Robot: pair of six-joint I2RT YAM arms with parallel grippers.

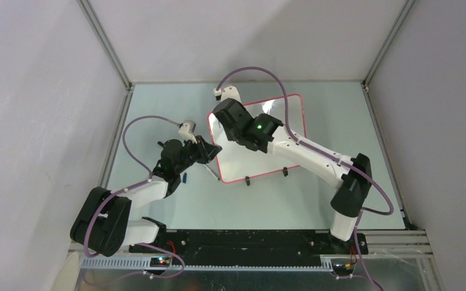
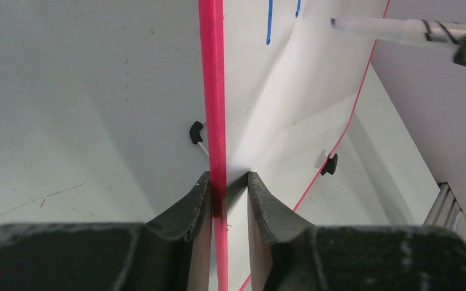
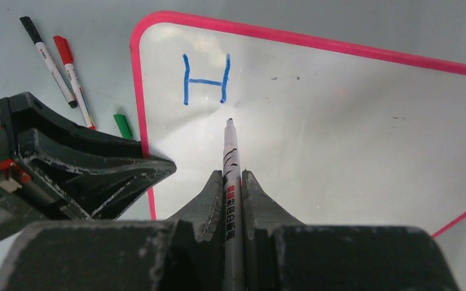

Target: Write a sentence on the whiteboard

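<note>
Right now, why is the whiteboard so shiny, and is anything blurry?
Right wrist: a glare patch sits on the whiteboard by the top of the blue H; the marker looks sharp. Left wrist: the red frame near the lens looks soft, and grey shading crosses the board. Top external: the board looks washed-out white.

You see a white whiteboard point(image 3: 352, 157) with a pink-red frame point(image 3: 279, 36) and black feet point(image 2: 196, 132). The letter H point(image 3: 205, 79) on it is blue. The marker point(image 3: 231, 159) is white with black bands and red print. The loose pens point(image 3: 64, 51) have black, red and green caps.
</note>
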